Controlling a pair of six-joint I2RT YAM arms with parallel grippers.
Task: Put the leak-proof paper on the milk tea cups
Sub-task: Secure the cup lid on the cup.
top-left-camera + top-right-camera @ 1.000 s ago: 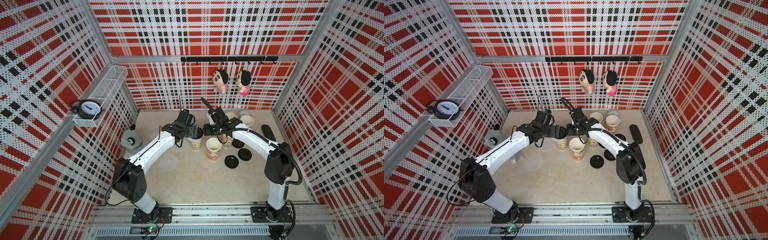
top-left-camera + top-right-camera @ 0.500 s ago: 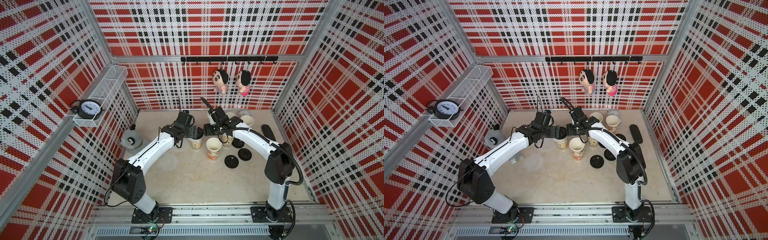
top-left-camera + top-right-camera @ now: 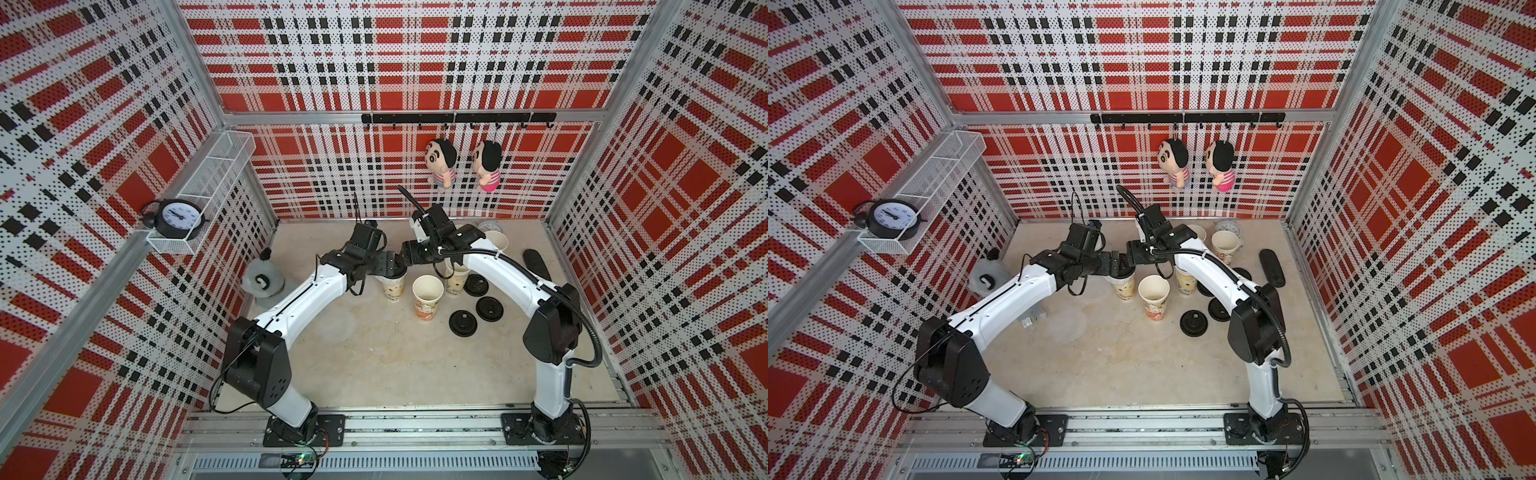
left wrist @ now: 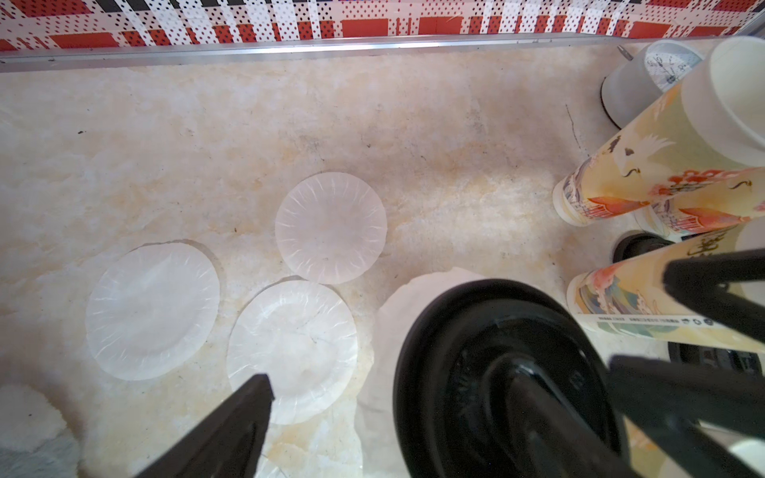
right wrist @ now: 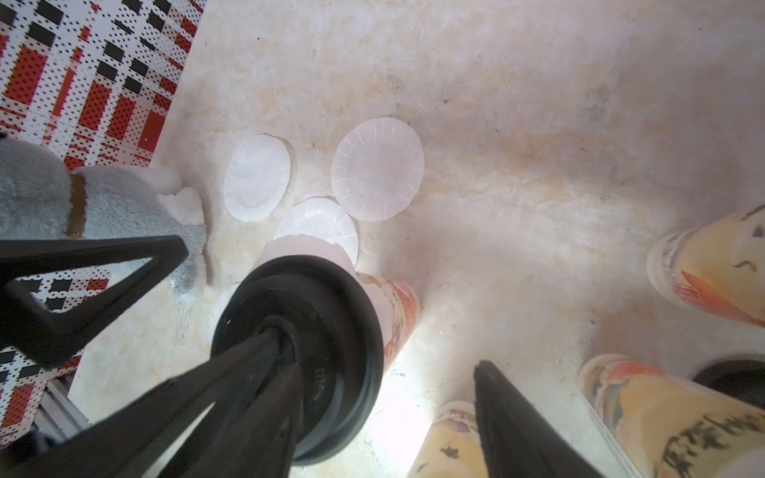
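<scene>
At the table's (image 3: 395, 374) left edge sits a grey plush (image 3: 262, 282). Above it a black clock (image 3: 176, 215) stands in a wall basket (image 3: 216, 166); its numerals are too small to read. Just right of the plush, three loose papers (image 4: 331, 227) lie flat and close together on bare table. A fourth paper (image 4: 397, 314) is trapped under a black lid (image 4: 488, 372) on the leftmost cup (image 5: 397, 314).

The left gripper (image 4: 439, 372) is spread wide, one finger over that lid's centre and the other out to its left. The right gripper (image 5: 381, 345) is spread too and pinches nothing, rising above the lid.

There are five cups (image 3: 428, 286) in all, the other four open and uncovered. Their sides carry black brush characters and a line of small print, neither legible. Right of the cups, three more lids (image 3: 462, 323) lie on the table. A small white clock (image 3: 487, 226) stands at the back edge and a flat black bar (image 3: 536, 262) lies near the right edge. The front half of the table is open room.
</scene>
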